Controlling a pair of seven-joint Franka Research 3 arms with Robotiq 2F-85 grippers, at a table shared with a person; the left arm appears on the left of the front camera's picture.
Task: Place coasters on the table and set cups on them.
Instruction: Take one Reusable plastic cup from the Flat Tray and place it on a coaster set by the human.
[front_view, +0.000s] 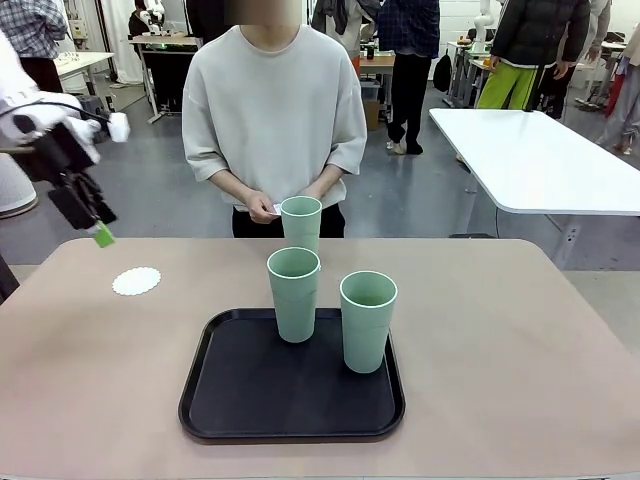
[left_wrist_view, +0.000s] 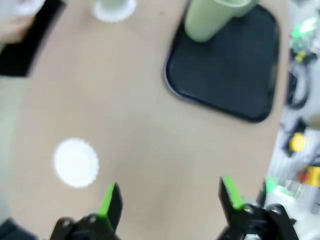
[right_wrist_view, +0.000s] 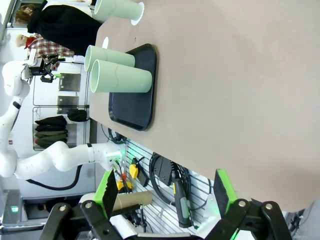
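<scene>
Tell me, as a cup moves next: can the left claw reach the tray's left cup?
Probably yes: the left claw hangs open, only a flat coaster between it and that cup.

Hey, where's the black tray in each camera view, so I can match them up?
Front view: black tray, bottom centre.
Left wrist view: tray, upper right.
Right wrist view: tray, upper left, seen sideways.
Shared landmark: cup on a coaster beyond the tray.

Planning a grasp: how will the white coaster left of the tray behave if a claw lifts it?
The coaster looks paper-thin with a scalloped edge, so probably floppy and very light. It lies flat on the table, so pinching its edge may be hard; a push would likely just slide it.
</scene>
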